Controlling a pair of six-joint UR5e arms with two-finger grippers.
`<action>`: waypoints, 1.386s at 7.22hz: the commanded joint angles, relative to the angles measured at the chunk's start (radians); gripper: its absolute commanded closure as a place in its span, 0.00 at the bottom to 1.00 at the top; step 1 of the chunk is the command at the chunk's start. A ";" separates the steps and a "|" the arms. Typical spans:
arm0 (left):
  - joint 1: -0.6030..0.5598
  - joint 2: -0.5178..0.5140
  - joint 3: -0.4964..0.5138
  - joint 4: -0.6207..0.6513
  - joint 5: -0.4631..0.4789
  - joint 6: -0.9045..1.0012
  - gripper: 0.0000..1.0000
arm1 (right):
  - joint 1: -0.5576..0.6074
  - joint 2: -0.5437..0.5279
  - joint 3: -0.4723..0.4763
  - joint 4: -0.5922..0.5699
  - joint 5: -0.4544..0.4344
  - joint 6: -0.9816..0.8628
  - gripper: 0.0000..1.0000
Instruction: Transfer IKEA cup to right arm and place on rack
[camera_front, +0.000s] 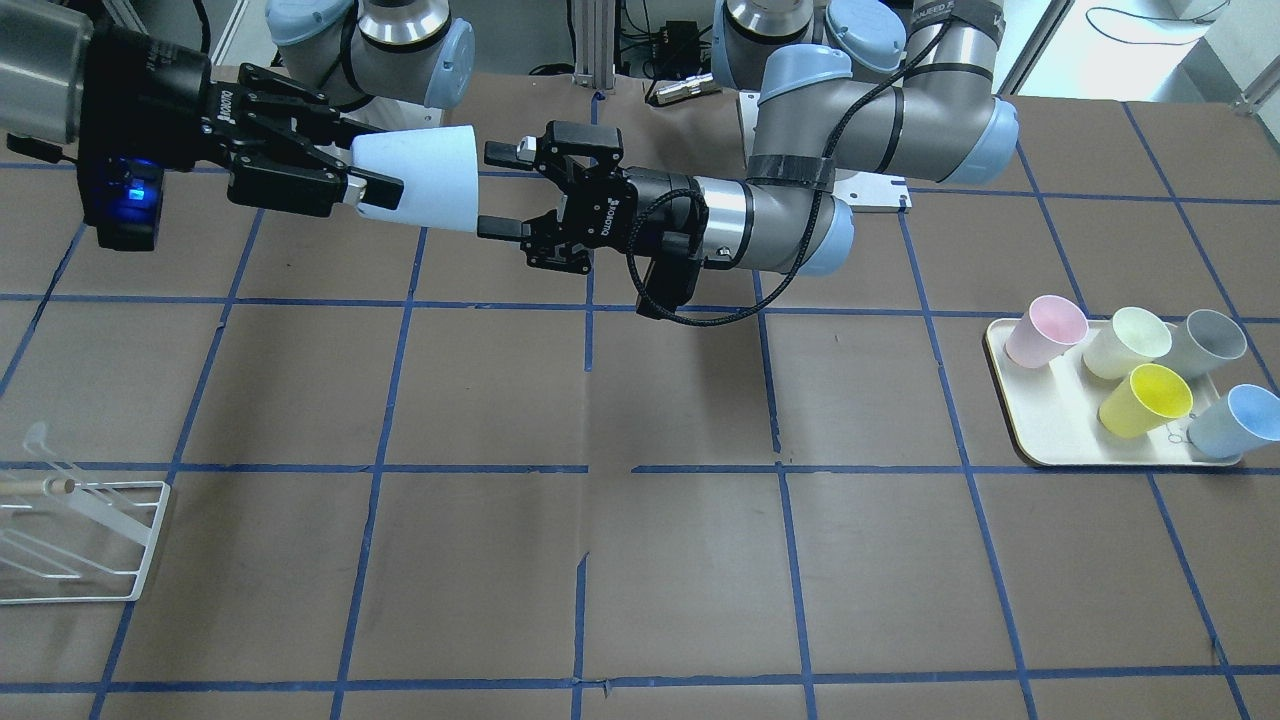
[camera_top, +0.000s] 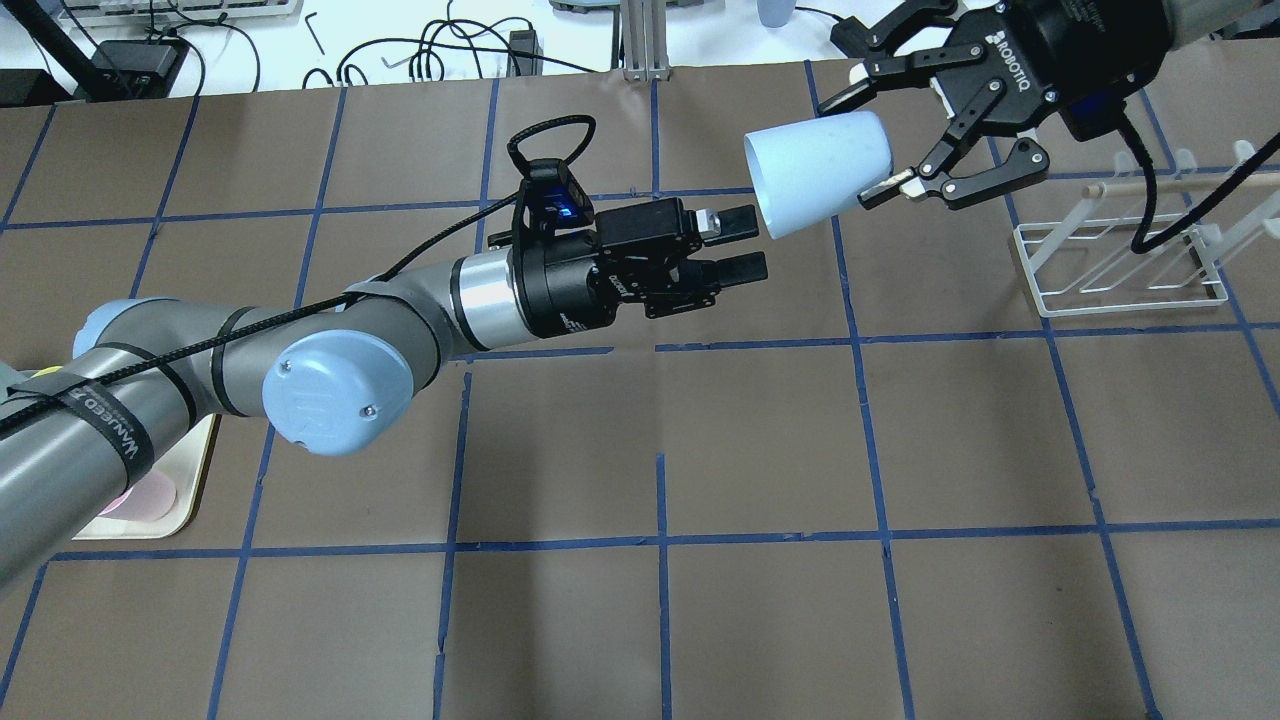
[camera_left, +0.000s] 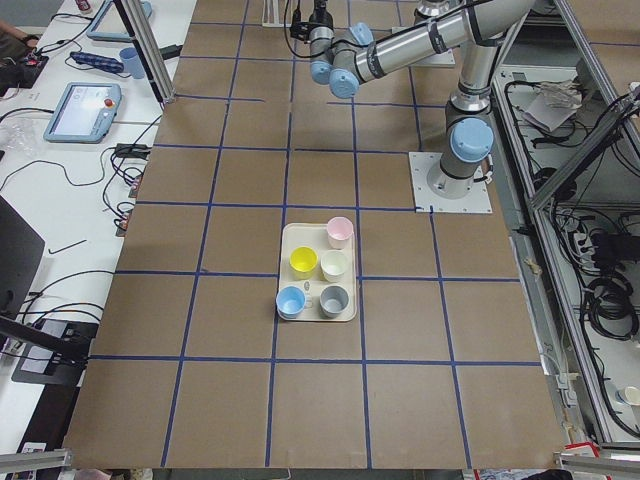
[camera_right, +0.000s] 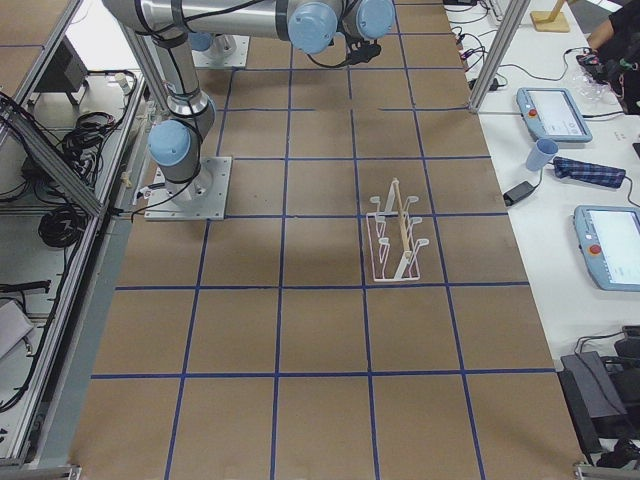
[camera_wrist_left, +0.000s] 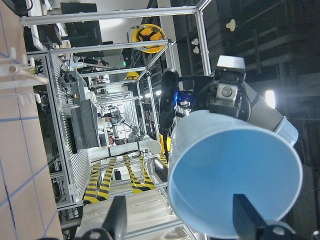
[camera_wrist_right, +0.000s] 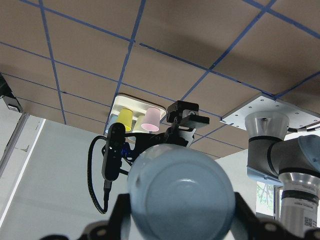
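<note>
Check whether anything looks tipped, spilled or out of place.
Nothing stands out. The pale sky-blue plastic tumbler lies sideways only because the right gripper holds it in mid-air, facing the open left gripper. The white wire rack and the five cups on the tray stand upright.

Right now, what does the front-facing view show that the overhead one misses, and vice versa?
Front-facing only: five cups on the tray. Overhead only: the whole rack with its dowel. Both: the right gripper shut on the IKEA cup, its mouth toward the open left gripper.
</note>
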 joint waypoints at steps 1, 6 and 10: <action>0.045 0.010 0.002 0.000 0.045 -0.034 0.15 | -0.022 -0.003 -0.023 -0.103 -0.118 -0.031 0.76; 0.240 0.004 0.003 0.271 0.550 -0.247 0.00 | -0.024 -0.014 -0.010 -0.341 -0.565 -0.448 0.78; 0.274 0.004 0.007 0.692 1.281 -0.539 0.00 | -0.073 0.000 0.016 -0.565 -0.850 -0.708 0.85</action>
